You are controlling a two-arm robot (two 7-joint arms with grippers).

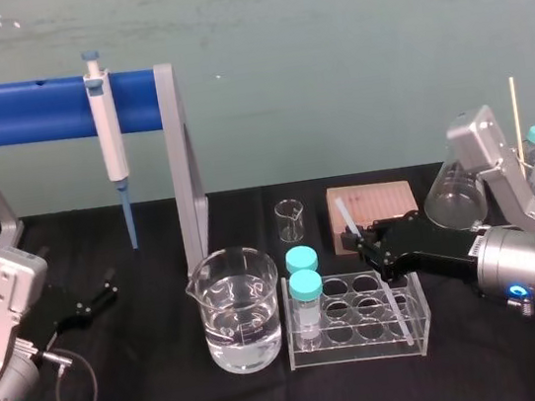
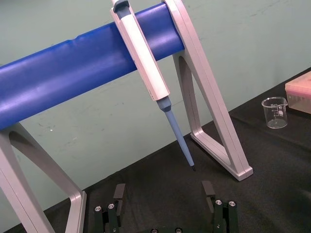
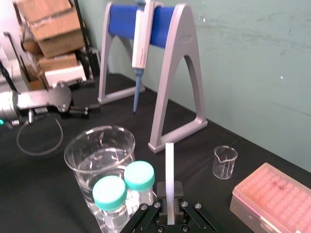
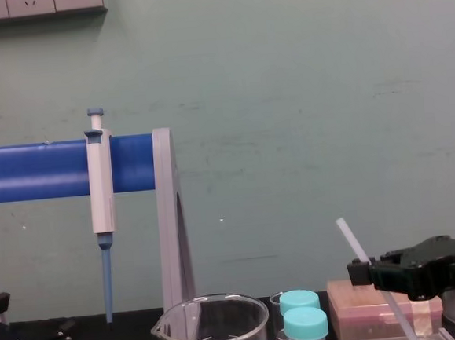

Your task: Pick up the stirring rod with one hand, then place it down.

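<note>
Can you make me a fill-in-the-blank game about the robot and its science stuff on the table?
1. The stirring rod is clamped in the robot's ____ gripper.
2. The pipette hangs from a bar coloured ____.
3. The number of capped tubes standing in the clear rack is ____.
4. The left gripper, parked at the table's left side, has its fingers ____.

Missing words: right, blue, two, open.

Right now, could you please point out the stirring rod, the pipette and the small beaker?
stirring rod (image 3: pixel 169 174), right wrist view, middle of its shaft
pipette (image 1: pixel 110 133), head view, white body
small beaker (image 1: pixel 291 222), head view, glass wall
</note>
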